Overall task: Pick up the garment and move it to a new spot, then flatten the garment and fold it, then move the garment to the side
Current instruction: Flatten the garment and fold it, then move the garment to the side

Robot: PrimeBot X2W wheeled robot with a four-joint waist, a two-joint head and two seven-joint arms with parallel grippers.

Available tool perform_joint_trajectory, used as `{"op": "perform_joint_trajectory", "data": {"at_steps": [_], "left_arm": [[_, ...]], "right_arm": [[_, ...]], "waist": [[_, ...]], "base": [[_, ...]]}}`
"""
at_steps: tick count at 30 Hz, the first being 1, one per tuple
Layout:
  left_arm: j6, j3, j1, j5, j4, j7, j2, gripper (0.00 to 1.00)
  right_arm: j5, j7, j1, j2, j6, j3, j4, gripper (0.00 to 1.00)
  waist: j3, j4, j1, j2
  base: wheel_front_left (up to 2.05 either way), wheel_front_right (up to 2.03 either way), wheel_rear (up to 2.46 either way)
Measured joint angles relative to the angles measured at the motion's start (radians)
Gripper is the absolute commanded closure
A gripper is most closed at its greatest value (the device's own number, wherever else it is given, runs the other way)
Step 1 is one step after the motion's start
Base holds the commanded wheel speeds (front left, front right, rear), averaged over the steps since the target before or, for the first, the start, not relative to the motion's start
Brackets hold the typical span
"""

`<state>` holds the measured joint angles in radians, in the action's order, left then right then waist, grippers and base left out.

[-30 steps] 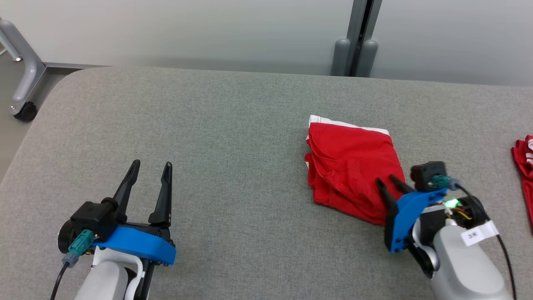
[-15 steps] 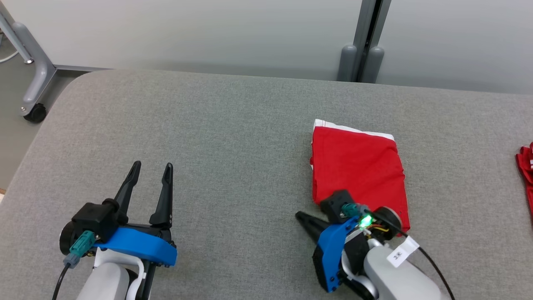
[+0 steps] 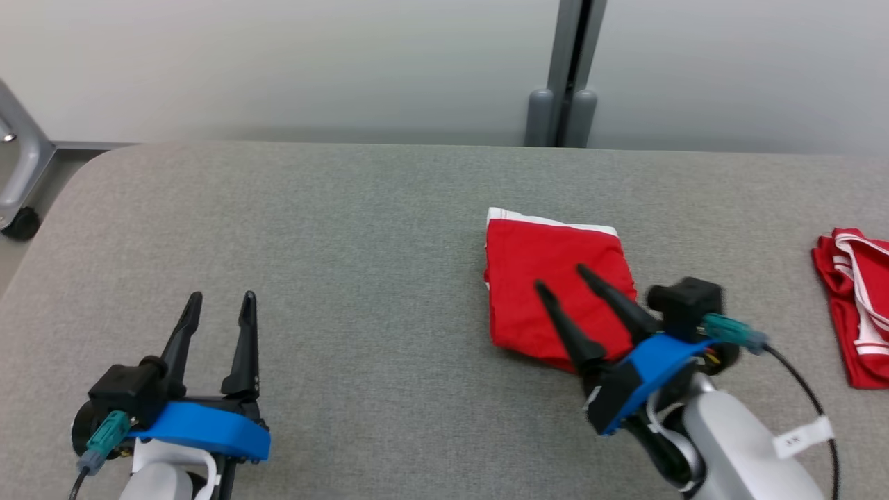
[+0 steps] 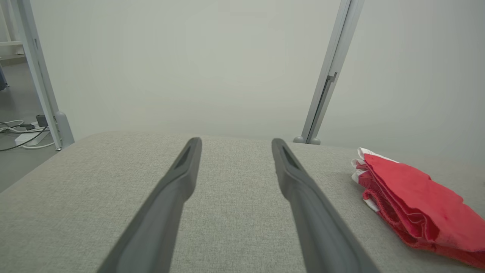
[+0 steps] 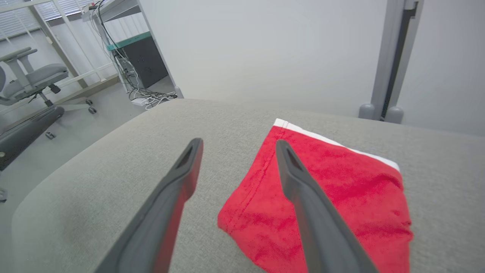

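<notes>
- Writing on the right forearm's white tag [image 3: 792, 439] cannot be read
- An office chair [image 5: 34, 76] is shown by the right wrist view, a second red cloth [image 3: 851, 305] at the desk's [image 3: 347, 243] right edge by the head view
- The folded garment [image 3: 528, 250] is laid right of the desk's middle; the right hand [image 3: 559, 276] is spread wide over it, gripping nothing
- The left hand [image 3: 222, 297] is held wide, empty, near the front edge
</notes>
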<state>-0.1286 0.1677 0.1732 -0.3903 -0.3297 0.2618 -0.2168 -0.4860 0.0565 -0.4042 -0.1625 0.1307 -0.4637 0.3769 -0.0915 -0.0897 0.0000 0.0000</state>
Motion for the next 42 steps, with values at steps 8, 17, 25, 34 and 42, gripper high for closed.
{"op": "perform_joint_trajectory", "data": {"at_steps": [8, 17, 25, 34, 42], "left_arm": [[0.005, -0.064, -0.050, 0.023, 0.015, 0.000, 0.009, 0.00], [0.005, -0.097, -0.070, 0.041, 0.013, 0.000, 0.027, 0.00], [0.005, -0.090, -0.087, 0.059, -0.015, 0.000, 0.037, 0.00], [0.004, -0.089, -0.086, 0.056, -0.053, 0.000, 0.026, 0.00], [0.003, -0.089, -0.084, 0.055, -0.066, 0.000, 0.025, 0.00]], "right_arm": [[0.104, -0.029, 0.149, -0.007, 0.000, 0.312, -0.151, 0.00], [0.220, -0.053, 0.274, 0.041, 0.000, 0.522, -0.273, 0.00], [0.276, -0.049, 0.348, 0.070, 0.000, 0.578, -0.283, 0.00], [0.292, -0.054, 0.383, 0.090, 0.000, 0.585, -0.287, 0.00], [0.301, -0.053, 0.388, 0.094, 0.000, 0.561, -0.266, 0.00]], "waist": [[0.016, 0.058, -0.0001, 0.0000], [0.032, 0.089, 0.0000, 0.0000], [0.077, 0.089, -0.0001, 0.0000], [0.100, 0.101, -0.0001, 0.0001], [0.109, 0.109, 0.0000, 0.0000]], "base": [[0.00, 0.00, 0.00], [0.00, 0.00, 0.00], [0.00, 0.00, 0.00], [0.00, 0.00, 0.00], [0.00, 0.00, 0.00]]}}
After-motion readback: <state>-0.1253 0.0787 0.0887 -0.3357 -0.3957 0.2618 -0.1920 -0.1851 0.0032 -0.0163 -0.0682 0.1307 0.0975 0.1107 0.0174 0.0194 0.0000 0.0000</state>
